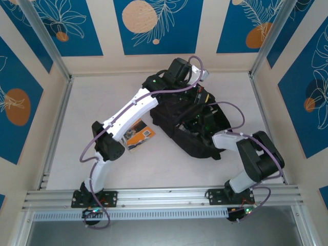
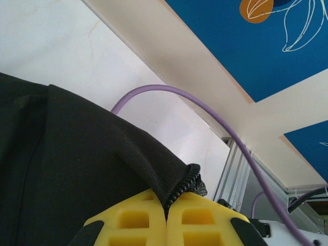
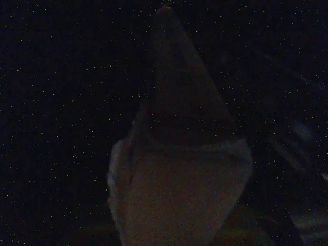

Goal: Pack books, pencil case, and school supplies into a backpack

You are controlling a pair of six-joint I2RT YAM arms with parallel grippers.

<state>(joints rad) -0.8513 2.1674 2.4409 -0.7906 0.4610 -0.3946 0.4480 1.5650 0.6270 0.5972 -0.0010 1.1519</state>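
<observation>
From the overhead camera I count one backpack (image 1: 192, 120), lying on the surface (image 1: 102, 102) with both arms at it. The left pincer (image 1: 200, 95) sits at the bag's far rim, and the right pincer (image 1: 197, 125) is pushed down into the opening just nearer me. Well to the left of both pincers, beside the bag and partly under the left forearm, lies one orange-covered book (image 1: 139, 136). I cannot rule out a second one beneath it. I judge the packing well advanced, with at least this book left to load, though I cannot confirm what the bag holds. On the left wrist camera the two yellow fingers (image 2: 138, 220) are pressed together with no gap and pinch the bag's zip edge (image 2: 182, 187). The black cloth spreads away to the left of the pincer, and one purple cable (image 2: 205, 110) arches above it. The right wrist camera is nearly black, which fits a pincer deep inside the bag. A dim pale shape rises in front of it, but I cannot tell what that is, how wide this pincer stands, or whether it has hold of anything.
</observation>
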